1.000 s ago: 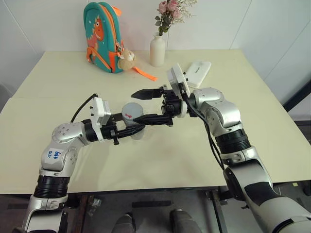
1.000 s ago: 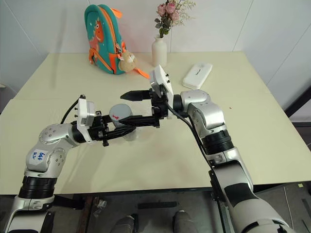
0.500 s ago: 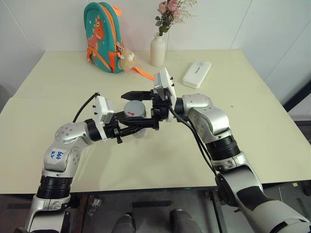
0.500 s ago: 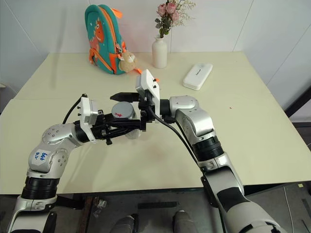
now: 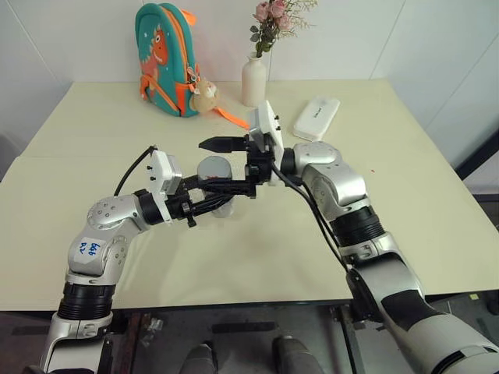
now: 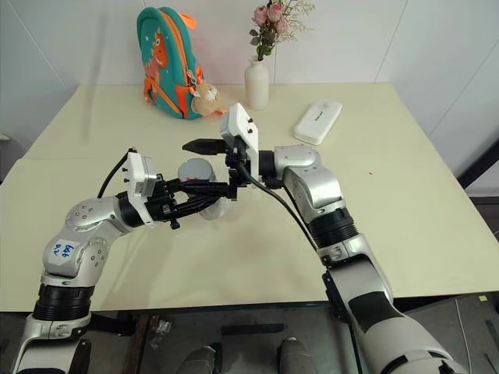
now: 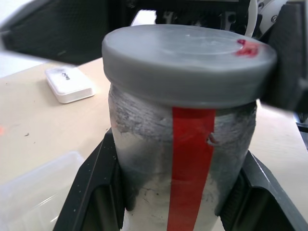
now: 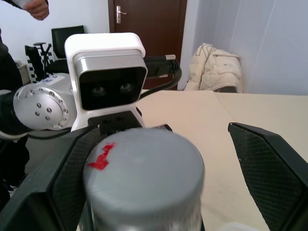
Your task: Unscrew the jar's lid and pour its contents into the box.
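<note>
L hand (image 5: 209, 201) clamped on the jar (image 5: 216, 181), holding it above the table (image 5: 93, 132) near its middle, upright, red stripe down its side. Lid (image 7: 188, 60) on, red mark on top. R hand (image 5: 221, 164) spread wide, one finger each side of lid, not touching. Box (image 7: 33, 190): clear tray on table beyond jar in L wrist view.

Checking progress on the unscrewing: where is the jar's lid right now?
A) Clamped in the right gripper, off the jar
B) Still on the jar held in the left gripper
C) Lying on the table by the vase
B: the lid still caps the jar, which the left gripper holds, while the right gripper straddles it with open jaws.
</note>
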Tool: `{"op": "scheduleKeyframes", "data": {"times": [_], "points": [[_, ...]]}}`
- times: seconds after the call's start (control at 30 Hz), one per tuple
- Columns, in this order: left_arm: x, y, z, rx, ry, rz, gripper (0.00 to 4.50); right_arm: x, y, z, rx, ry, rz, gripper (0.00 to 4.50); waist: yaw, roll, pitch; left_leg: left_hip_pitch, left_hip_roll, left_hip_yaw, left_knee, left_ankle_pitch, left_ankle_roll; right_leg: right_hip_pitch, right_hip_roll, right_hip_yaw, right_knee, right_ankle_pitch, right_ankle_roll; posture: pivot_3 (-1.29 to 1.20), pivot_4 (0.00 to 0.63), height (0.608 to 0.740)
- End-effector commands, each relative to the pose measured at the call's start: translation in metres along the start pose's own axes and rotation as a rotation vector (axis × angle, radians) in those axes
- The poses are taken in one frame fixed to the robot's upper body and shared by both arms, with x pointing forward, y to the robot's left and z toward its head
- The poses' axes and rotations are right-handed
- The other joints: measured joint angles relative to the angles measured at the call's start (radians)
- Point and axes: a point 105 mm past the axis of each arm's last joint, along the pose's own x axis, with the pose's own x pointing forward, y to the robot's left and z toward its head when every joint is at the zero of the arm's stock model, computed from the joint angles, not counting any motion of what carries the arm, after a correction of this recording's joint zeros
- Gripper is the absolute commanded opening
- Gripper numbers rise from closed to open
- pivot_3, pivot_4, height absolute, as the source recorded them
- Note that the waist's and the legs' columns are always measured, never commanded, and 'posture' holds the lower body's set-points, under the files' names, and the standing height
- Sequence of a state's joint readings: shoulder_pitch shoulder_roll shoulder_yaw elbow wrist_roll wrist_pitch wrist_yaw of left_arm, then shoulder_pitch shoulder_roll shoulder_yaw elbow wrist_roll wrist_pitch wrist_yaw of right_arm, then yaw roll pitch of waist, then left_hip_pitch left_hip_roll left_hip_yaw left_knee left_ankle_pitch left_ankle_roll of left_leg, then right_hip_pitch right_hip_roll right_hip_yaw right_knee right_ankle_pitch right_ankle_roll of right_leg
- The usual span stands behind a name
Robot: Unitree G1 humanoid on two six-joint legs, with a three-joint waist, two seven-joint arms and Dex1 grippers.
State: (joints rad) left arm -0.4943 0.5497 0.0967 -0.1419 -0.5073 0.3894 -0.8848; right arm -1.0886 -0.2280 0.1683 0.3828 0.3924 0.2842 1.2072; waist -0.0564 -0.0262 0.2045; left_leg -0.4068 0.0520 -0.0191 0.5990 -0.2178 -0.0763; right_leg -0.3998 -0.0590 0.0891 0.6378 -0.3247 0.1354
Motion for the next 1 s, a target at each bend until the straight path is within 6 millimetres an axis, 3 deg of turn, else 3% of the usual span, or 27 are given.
{"op": "scheduleKeyframes", "data": {"times": [0.03,0.27,0.43,0.67,1.0], "points": [[0.000,-0.014,0.012,0.043,-0.038,-0.072,1.93,-0.039,-0.025,0.019,-0.039,-0.035,-0.165,4.46,-0.001,0.000,0.000,0.000,0.000,0.000,0.000,0.000,0.000,0.000,0.000,0.000,0.000,0.000,0.000,0.00,0.150,0.740],[-0.002,-0.015,0.012,0.038,-0.033,-0.071,1.93,-0.064,-0.020,0.012,-0.017,0.004,-0.172,4.46,0.005,0.000,0.000,0.000,-0.001,0.000,0.000,0.000,0.000,0.000,-0.001,0.000,-0.002,0.000,0.000,0.00,0.150,0.740],[-0.002,-0.012,0.012,0.039,-0.029,-0.073,1.93,-0.045,-0.002,0.023,0.011,-0.057,-0.065,4.46,-0.016,0.000,0.001,0.001,0.001,0.001,-0.001,0.000,0.000,0.000,0.001,0.001,0.000,0.000,0.000,0.00,0.150,0.740],[0.001,-0.013,0.012,0.039,-0.031,-0.085,1.93,-0.014,0.023,0.025,0.035,-0.096,0.050,4.46,-0.020,0.000,0.001,0.000,0.001,0.001,0.000,0.000,0.000,0.000,0.001,0.001,0.001,0.000,0.000,0.00,0.150,0.740],[0.002,-0.015,0.012,0.036,-0.033,-0.090,1.93,0.015,0.025,0.020,0.010,-0.077,0.053,4.46,-0.021,0.000,0.001,0.000,0.001,0.001,0.000,0.000,0.000,0.000,0.001,0.001,0.002,0.000,0.000,0.00,0.150,0.740]]}}
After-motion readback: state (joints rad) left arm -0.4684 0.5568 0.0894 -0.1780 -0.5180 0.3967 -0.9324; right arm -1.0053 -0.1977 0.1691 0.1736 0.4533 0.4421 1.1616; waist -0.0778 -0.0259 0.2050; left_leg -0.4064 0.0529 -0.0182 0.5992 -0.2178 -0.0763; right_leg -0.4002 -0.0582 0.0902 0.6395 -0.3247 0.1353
